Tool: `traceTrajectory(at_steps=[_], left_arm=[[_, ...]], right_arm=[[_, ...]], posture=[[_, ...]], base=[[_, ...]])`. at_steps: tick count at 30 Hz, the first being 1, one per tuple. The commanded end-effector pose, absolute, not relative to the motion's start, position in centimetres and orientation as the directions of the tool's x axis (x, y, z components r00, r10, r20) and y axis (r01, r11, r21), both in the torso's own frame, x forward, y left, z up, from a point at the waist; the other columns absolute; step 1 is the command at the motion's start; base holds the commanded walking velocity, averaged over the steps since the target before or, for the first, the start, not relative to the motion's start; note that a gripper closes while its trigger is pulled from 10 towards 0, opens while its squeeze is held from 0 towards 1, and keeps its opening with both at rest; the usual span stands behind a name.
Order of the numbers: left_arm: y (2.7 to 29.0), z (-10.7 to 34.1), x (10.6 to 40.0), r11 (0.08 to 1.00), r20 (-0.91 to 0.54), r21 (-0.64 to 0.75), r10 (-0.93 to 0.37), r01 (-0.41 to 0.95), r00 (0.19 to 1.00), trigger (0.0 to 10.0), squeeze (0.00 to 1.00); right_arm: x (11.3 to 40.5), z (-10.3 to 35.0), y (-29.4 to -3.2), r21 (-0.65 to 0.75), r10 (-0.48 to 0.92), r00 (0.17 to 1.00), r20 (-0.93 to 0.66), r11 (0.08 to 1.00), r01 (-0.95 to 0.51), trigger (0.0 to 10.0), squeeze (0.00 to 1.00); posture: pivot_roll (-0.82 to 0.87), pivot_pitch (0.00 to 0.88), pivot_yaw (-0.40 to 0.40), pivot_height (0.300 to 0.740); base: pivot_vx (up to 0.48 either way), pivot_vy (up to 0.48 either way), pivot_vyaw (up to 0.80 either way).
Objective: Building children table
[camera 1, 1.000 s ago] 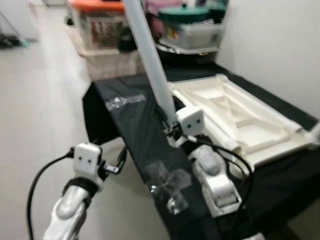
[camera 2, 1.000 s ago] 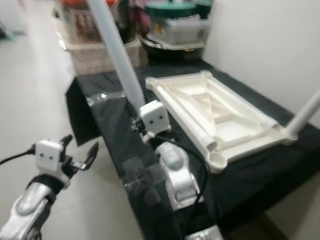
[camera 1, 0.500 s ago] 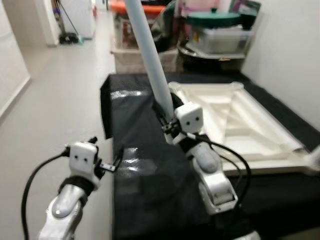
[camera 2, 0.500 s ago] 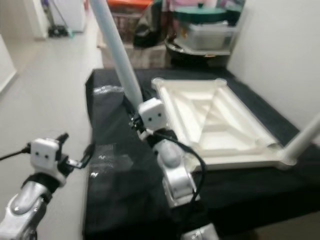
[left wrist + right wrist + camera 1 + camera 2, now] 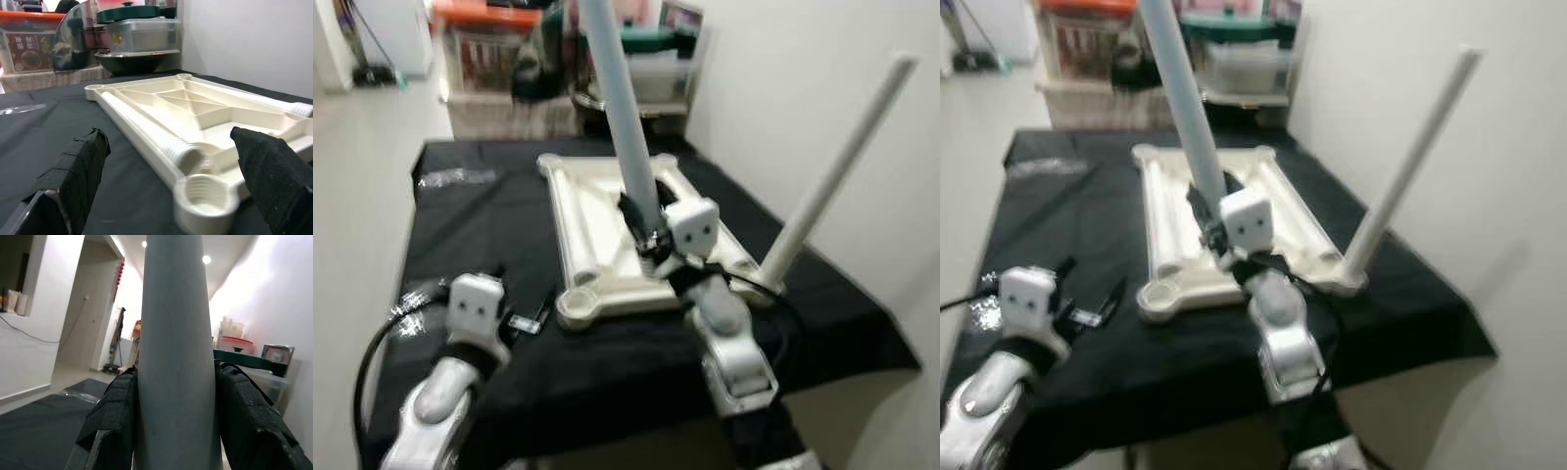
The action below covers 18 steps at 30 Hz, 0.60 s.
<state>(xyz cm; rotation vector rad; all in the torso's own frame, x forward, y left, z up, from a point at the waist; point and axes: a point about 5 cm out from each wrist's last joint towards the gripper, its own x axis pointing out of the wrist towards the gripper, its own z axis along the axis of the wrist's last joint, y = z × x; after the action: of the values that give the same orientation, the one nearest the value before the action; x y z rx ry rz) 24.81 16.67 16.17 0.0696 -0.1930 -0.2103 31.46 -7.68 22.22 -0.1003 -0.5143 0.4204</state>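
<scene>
Black cloth is spread over a low table beside a pale wall, and past the table's far edge a group of storage containers is seen: a clear lidded box with a green lid, a dark bowl beneath it, and an orange-lidded bin whose contents are too blurred to tell. On the cloth, toward the right half of the table, a cream plastic tabletop lies upside down, its underside ribbed with diagonal braces and its corners formed into round threaded sockets. One white tubular leg is fitted in the near right corner socket and leans outward. The near left corner socket stands empty. A second leg, smooth, grey-white and cylindrical, is clamped between the black fingers of the right gripper at the near side of the tabletop, held nearly upright. The left gripper hovers over the cloth near the table's front edge, its taped fingers spread apart and holding nothing, just beside the empty socket.
</scene>
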Motion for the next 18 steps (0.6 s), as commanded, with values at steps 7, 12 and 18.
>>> traceTrajectory(at_steps=[7,12,18], left_arm=[[16.2,15.9,25.0,0.974,0.173,0.068,-0.225,0.216,0.959,10.0,0.0],[16.2,15.9,25.1,0.974,0.17,0.064,-0.224,0.216,0.96,10.0,0.0],[16.3,16.1,25.3,0.978,0.181,0.034,-0.21,0.208,0.961,10.0,0.0]], right_arm=[[31.4,21.8,-8.3,-0.215,0.432,0.79,0.435,0.902,-0.375,0.0,0.0],[31.4,21.2,-8.3,-0.266,0.458,0.791,0.406,0.887,-0.377,0.0,0.0],[31.3,21.0,-8.2,-0.263,0.473,0.786,0.397,0.88,-0.396,0.0,0.0]], posture=[[0.05,0.0,-0.079,0.74],[0.05,0.0,-0.078,0.74],[0.05,0.0,-0.077,0.74]], base=[[0.0,0.0,0.08],[0.0,0.0,0.76],[0.0,0.0,0.8]])
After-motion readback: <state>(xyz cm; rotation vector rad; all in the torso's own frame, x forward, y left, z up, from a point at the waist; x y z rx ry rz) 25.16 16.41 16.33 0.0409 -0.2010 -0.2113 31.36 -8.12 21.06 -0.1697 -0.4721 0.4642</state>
